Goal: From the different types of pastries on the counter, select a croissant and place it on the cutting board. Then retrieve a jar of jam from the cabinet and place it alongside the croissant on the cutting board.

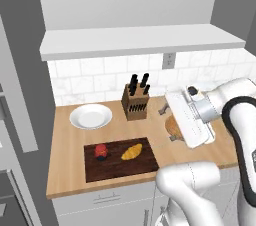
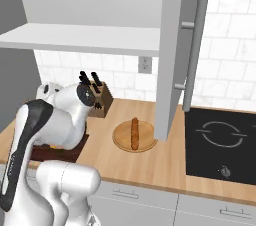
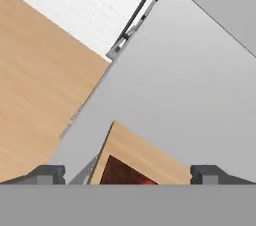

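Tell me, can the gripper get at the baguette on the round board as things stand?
Probably yes, with care. The baguette lies uncovered on the round board, and the gripper is open and empty. The open cabinet door hangs close beside it, so approach from the counter's front.

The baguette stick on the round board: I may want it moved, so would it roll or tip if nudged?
The baguette stick is long and rounded, so a sideways nudge would probably roll it. It lies flat on the round board, so tipping seems unlikely. It looks thin, likely light.
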